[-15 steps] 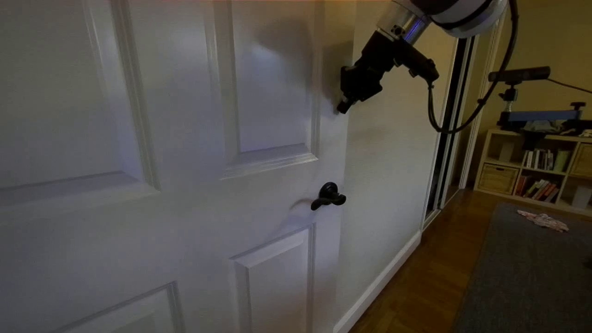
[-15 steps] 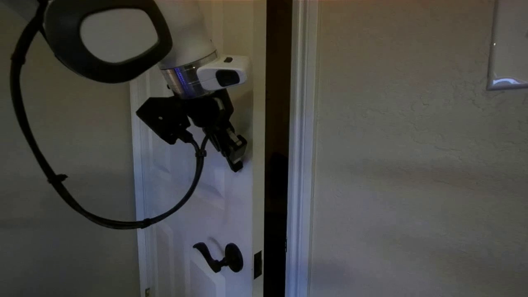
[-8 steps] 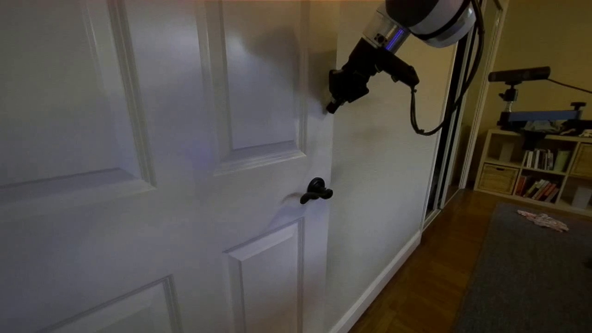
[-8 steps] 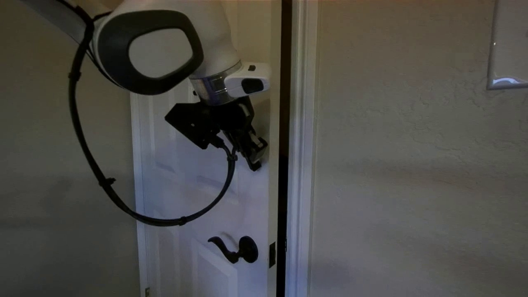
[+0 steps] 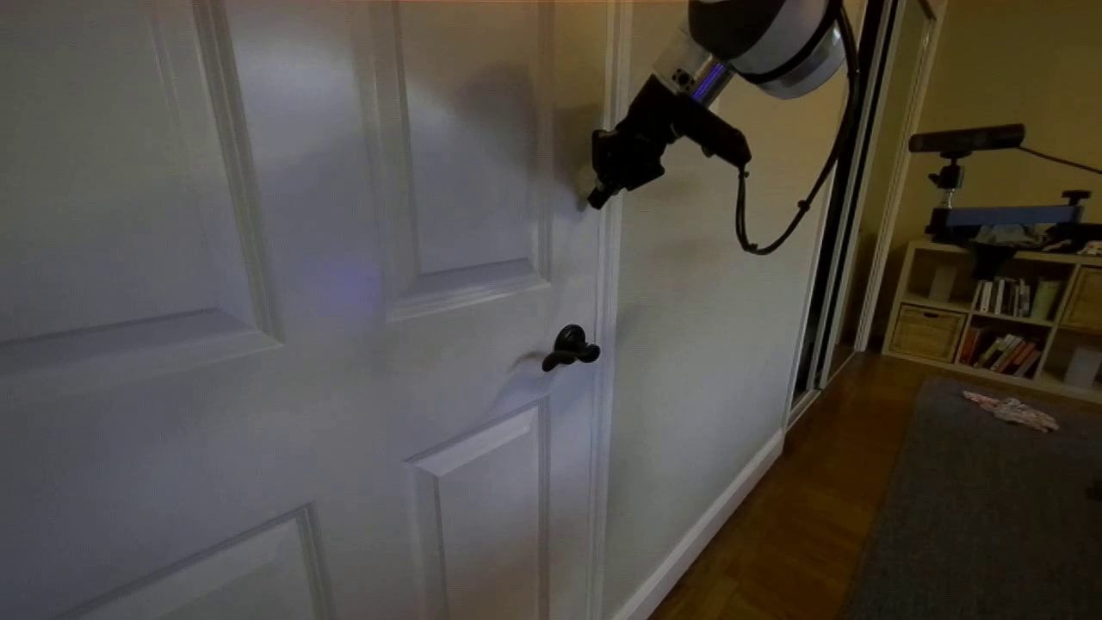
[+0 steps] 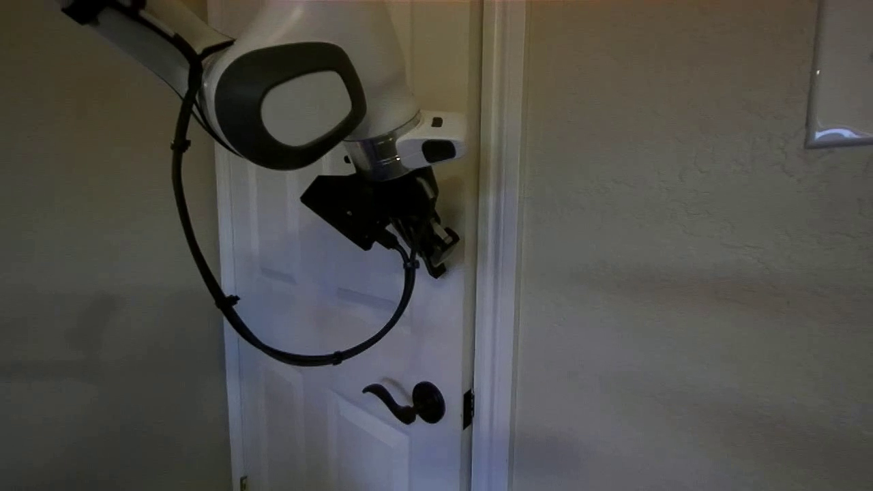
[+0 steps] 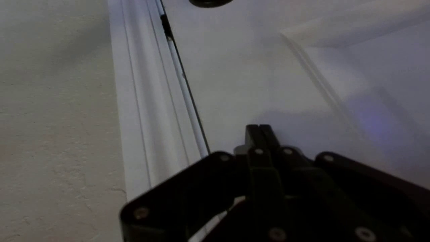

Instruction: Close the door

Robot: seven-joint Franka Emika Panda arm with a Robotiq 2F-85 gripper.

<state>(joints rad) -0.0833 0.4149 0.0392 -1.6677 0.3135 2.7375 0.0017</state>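
The white panelled door (image 5: 344,387) stands almost in line with its frame. In an exterior view the door (image 6: 382,450) shows a narrow strip of its edge beside the frame (image 6: 501,273). In the wrist view a thin dark line runs between the door (image 7: 228,74) and the frame (image 7: 141,84). The black lever handle (image 5: 570,350) sits below my gripper (image 5: 596,198); the handle also shows in an exterior view (image 6: 428,402). My gripper (image 6: 436,271) points down at the door near its free edge, its fingertips at or very near the surface. In the wrist view the fingers (image 7: 258,126) are together with nothing between them.
A plain wall (image 6: 682,273) with a switch plate (image 6: 842,75) lies beside the frame. The arm's black cable (image 6: 273,351) hangs in a loop before the door. A low shelf (image 5: 1016,258) and a grey rug (image 5: 973,517) are farther off.
The door has swung toward its frame and the dark gap beside it has narrowed until it no longer shows in an exterior view. The shut gripper and arm moved along with the door.
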